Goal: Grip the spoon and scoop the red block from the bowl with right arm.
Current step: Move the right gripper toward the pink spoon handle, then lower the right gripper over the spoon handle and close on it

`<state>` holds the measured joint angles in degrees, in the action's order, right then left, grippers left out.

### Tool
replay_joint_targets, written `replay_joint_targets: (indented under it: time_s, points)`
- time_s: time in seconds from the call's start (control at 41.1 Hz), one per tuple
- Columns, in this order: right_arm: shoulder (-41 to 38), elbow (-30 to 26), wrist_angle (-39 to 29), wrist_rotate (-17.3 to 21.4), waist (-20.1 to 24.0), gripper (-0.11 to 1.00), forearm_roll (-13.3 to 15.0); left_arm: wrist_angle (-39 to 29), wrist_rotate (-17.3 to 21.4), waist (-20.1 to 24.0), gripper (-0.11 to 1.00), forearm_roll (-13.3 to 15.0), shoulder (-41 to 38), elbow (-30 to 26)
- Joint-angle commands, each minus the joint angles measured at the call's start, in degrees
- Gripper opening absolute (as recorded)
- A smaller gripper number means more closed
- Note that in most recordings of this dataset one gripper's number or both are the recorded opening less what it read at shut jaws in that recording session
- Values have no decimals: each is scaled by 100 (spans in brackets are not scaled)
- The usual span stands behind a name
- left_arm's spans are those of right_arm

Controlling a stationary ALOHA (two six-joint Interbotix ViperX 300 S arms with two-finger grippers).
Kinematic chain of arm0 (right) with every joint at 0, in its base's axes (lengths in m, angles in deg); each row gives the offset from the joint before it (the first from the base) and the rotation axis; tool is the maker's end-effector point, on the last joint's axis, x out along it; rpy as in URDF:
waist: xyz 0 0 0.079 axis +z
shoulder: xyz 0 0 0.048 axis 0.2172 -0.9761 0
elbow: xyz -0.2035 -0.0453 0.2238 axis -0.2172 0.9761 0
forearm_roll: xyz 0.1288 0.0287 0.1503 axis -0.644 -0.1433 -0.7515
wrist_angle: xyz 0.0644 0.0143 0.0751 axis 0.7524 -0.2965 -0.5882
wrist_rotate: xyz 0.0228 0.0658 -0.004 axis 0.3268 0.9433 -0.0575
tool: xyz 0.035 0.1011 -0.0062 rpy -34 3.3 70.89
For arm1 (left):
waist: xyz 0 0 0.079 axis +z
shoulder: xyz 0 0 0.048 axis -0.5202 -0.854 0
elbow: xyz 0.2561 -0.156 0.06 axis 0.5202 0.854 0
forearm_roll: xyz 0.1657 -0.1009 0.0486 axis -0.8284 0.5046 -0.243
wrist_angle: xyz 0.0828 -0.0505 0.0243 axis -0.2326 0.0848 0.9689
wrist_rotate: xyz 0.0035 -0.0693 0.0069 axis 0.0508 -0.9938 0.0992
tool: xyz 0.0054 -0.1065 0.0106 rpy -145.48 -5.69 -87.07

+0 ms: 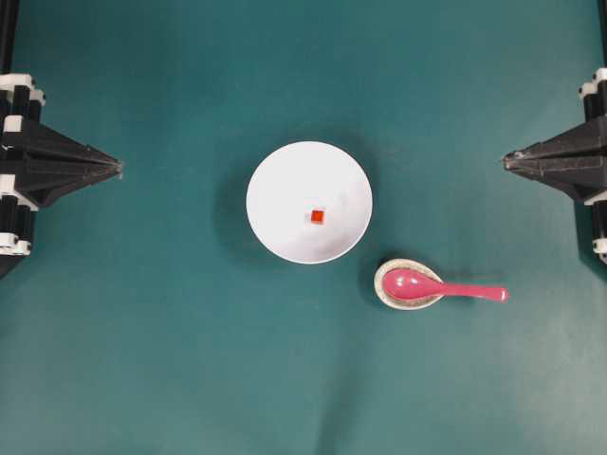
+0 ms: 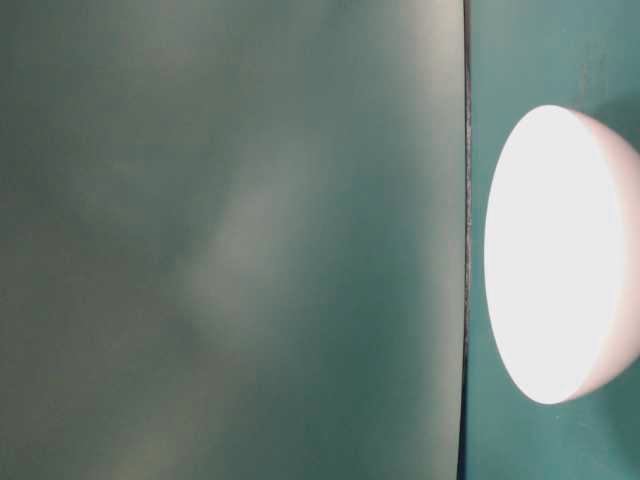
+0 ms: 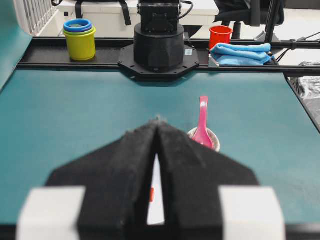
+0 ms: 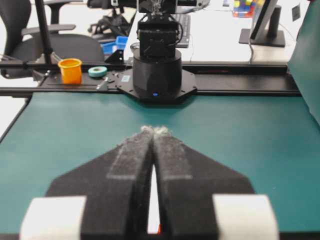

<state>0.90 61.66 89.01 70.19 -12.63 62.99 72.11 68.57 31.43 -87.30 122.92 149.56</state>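
Nothing of the task looks begun. Both arms sit at the frame edges of the overhead view, well apart from the objects, the left gripper (image 1: 119,169) and right gripper (image 1: 505,160) each pressed closed on nothing.

The white bowl (image 1: 275,180), large, round and glossy, stands at centre frame. The pink-magenta spoon (image 1: 446,288) lies just lower right of it, its oval scoop resting in a small speckled cream dish (image 1: 381,282), its handle pointing right. The red block (image 1: 317,216), a tiny red-orange cube, sits in the bowl's bottom. Gripping the spoon and scooping both remain.
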Motion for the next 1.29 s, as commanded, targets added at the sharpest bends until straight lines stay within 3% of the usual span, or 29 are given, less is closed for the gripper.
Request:
replay_joint_targets:
  time_s: [0.0,0.219,0.486,0.705,0.778,0.899,0.972,1.069,1.264]
  points:
    - [-18,-123,26,44,70,0,0,-53,35,0,0,-70,26,-237]
    - [26,-272,-308,79,105,0,-9,-448,-35,0,0,-70,35,-352]
    - [149,-308,-624,176,149,2,-18,-466,-70,0,0,-70,35,-387]
    - [79,-264,-888,290,185,45,-202,-510,-70,0,0,-70,35,-396]
    - [-26,-202,-932,308,264,49,-255,-510,-70,0,0,-70,35,-396]
    - [-352,-18,-896,325,510,47,-360,-510,-70,0,0,-62,35,-387]
    - [-615,114,-800,343,677,46,-545,-527,-70,0,0,-62,35,-396]
    - [-1063,360,-369,343,949,46,-993,-554,-70,0,0,-62,35,-387]
    - [-2197,914,1125,334,1705,46,-2021,-650,-79,0,0,-62,44,-396]
